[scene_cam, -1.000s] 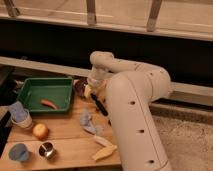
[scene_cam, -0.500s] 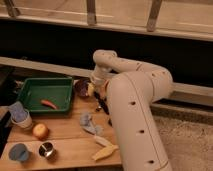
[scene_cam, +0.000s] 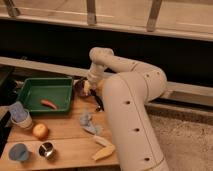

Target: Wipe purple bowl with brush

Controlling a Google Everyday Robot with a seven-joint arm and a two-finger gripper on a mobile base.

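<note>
The small dark purple bowl (scene_cam: 79,88) stands on the wooden table just right of the green tray. My gripper (scene_cam: 92,82) hangs at the bowl's right rim, with the arm bending down over it from the right. It is shut on the brush. The brush's pale cream head (scene_cam: 87,88) sits at the bowl's right side. Its black handle (scene_cam: 98,102) slants down to the right, away from the bowl. The fingers are mostly hidden by the wrist.
A green tray (scene_cam: 30,86) holds an orange-red piece (scene_cam: 48,104). On the table (scene_cam: 65,132) are bluish cups (scene_cam: 20,114), an orange fruit (scene_cam: 40,131), a blue cup (scene_cam: 19,151), a metal cup (scene_cam: 47,149), a grey-blue cloth (scene_cam: 89,123) and pale yellow pieces (scene_cam: 102,147).
The gripper and brush have shifted slightly back and forth at the bowl's right side. Everything else on the table is where it was.
</note>
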